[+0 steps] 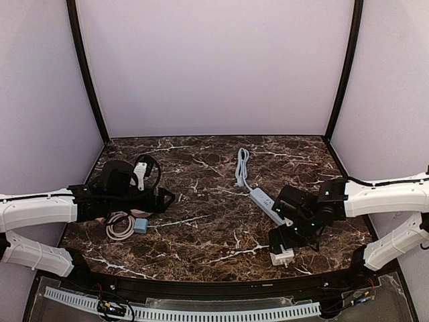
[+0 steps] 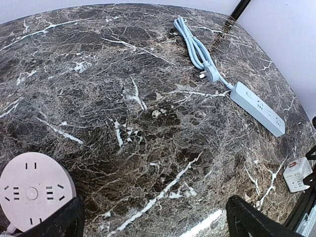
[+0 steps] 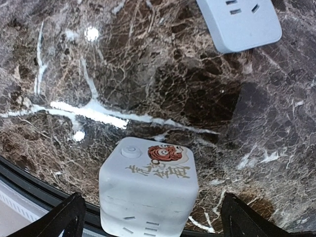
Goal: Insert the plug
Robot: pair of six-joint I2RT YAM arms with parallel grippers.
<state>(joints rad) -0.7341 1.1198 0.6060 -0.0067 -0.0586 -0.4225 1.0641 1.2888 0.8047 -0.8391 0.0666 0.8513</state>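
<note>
A light-blue power strip (image 1: 267, 204) lies right of centre. Its cord is coiled toward the back and ends in a three-pin plug (image 2: 213, 75) lying loose on the marble. The strip also shows in the left wrist view (image 2: 257, 107). A white cube socket (image 3: 148, 192) with a red tiger print stands at the front right edge. My right gripper (image 3: 148, 219) is open, with a finger on each side of the cube and neither touching it. My left gripper (image 2: 155, 222) is open and empty over bare marble at the left.
A round white socket (image 2: 32, 190) lies beside my left finger. In the top view its coiled white cable (image 1: 119, 227) and a small light-blue block (image 1: 141, 225) are under the left arm. The table's black front rim (image 3: 29, 190) is just in front of the cube.
</note>
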